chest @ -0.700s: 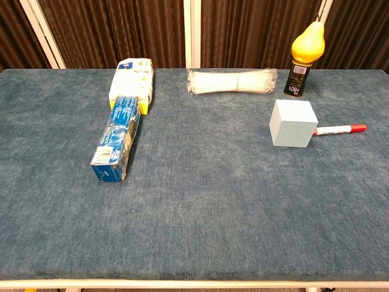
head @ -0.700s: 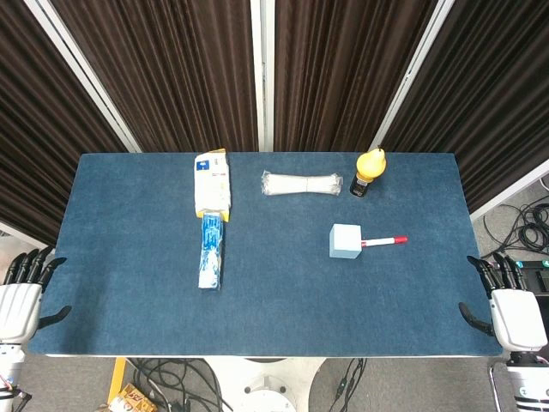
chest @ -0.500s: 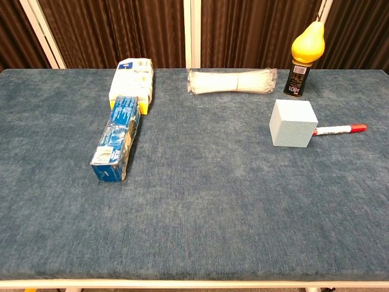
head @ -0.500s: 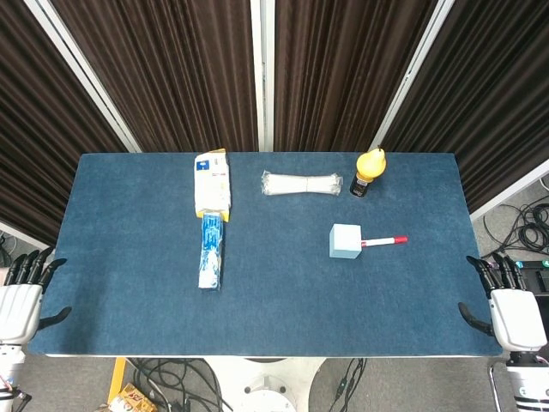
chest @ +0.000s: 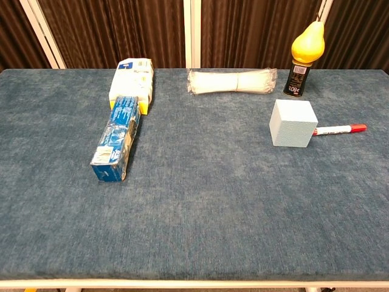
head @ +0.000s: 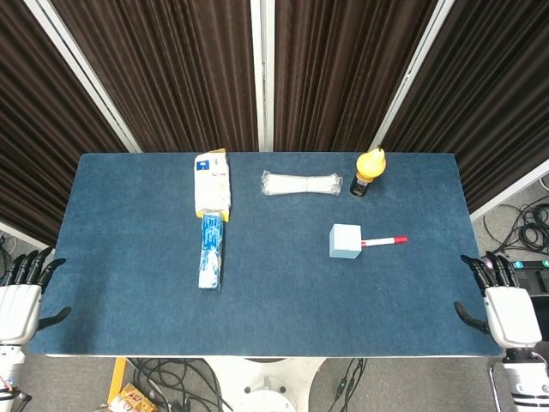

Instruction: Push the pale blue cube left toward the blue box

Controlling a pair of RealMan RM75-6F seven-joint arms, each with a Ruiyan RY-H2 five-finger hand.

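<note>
The pale blue cube (head: 346, 240) (chest: 292, 123) sits right of the table's middle, with a red-capped marker (head: 383, 241) (chest: 340, 129) touching its right side. A long blue box (head: 210, 251) (chest: 117, 137) lies lengthwise left of centre, well apart from the cube. My left hand (head: 19, 296) hangs off the table's front left corner, fingers spread and empty. Off the front right corner, my right hand (head: 500, 303) also has its fingers apart and holds nothing. Neither hand appears in the chest view.
A white and yellow packet (head: 212, 184) (chest: 130, 79) lies just behind the blue box. A bundle of white cable ties (head: 299, 183) (chest: 231, 81) and a yellow-topped black bottle (head: 368, 172) (chest: 302, 56) stand near the far edge. Dark curtains hang behind the blue table (head: 129, 223).
My left hand has stayed still, and my right hand has drifted slightly left. The objects on the table have not moved.
</note>
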